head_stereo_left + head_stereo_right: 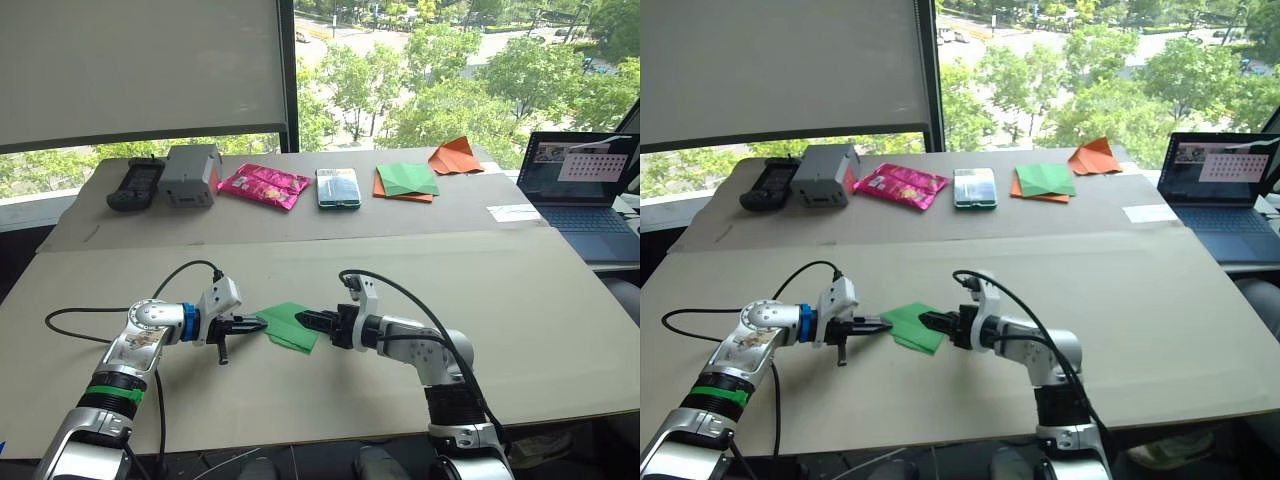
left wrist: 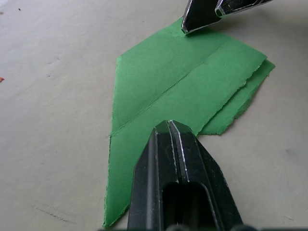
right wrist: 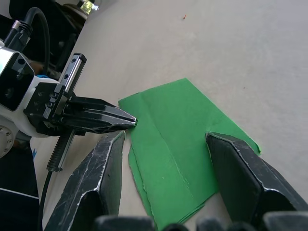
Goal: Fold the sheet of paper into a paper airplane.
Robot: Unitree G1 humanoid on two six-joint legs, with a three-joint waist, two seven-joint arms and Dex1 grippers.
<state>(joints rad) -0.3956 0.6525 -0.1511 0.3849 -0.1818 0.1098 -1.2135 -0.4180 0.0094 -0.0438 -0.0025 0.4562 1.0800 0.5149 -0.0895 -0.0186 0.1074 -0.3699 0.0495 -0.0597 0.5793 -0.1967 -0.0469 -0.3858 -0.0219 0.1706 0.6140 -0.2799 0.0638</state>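
Note:
The sheet of paper (image 1: 285, 327) lies flat on the tan table (image 1: 520, 300) in front of me, folded into a bright-green wedge with a straight crease along it (image 2: 183, 82). My left gripper (image 1: 256, 325) is shut, and its joined tips (image 2: 168, 126) rest on the paper's left part near the crease. My right gripper (image 3: 166, 139) is open and comes in from the other side. Its two fingers (image 3: 103, 173) stand on either side of the paper's right end, low over the table. The two grippers point at each other across the paper.
Along the back of the table lie a black device (image 1: 135, 185), a grey box (image 1: 190, 175), a pink packet (image 1: 264, 185), a clear case (image 1: 338, 187), a green-and-orange paper stack (image 1: 406, 181) and an orange pointed paper shape (image 1: 455, 156). A laptop (image 1: 580, 190) stands at the far right.

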